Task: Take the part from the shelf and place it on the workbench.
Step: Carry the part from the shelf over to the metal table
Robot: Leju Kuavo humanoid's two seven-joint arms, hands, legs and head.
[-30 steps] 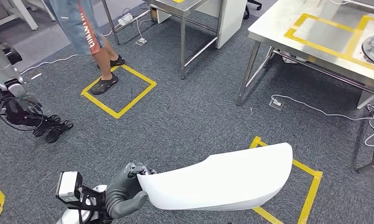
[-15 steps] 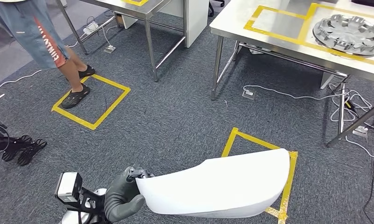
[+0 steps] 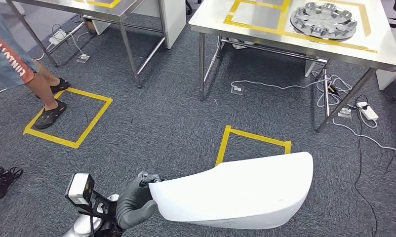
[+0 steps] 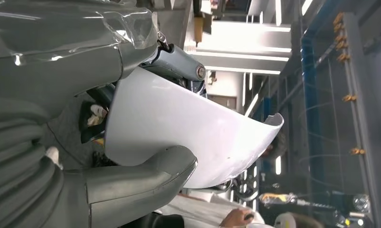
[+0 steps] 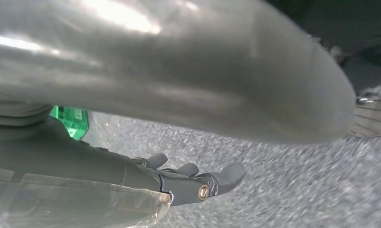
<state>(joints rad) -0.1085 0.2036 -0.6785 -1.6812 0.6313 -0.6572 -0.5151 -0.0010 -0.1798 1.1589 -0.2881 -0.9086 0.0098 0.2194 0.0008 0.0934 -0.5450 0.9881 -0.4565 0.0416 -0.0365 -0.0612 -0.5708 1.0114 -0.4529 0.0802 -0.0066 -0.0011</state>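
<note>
— Grey carpet (image 3: 176,123) ran right across the head view, marked with yellow tape squares (image 3: 253,140), and beyond them stood the steel surface (image 3: 383,47) with its own yellow outlines.

— What sat on that surface?

— One silver wheel cover (image 3: 323,19), inside a taped outline. Cables (image 3: 344,106) and a power strip trailed on the floor beneath it.

— And the part?

— Down low, well short of the surface. The white curved part (image 3: 235,192) was clamped at its near end by the left robot hand (image 3: 136,205), thick thumb (image 4: 150,173) on one face, darker fingers (image 4: 179,64) over the opposite edge, and the panel jutted out to the robot's right above one tape square.

— The other one?

— The right robot hand (image 5: 198,183) hung over the carpet. Its dark fingers looked loosely extended with nothing in them, but the wrist picture was blurred and half hidden, so I cannot tell whether they were apart or together.

— Anyone nearby?

— A person (image 3: 18,64) in denim shorts and dark sandals stood at the far left, one foot inside a second tape square (image 3: 67,118). Another steel table (image 3: 87,7) stood behind.
</note>
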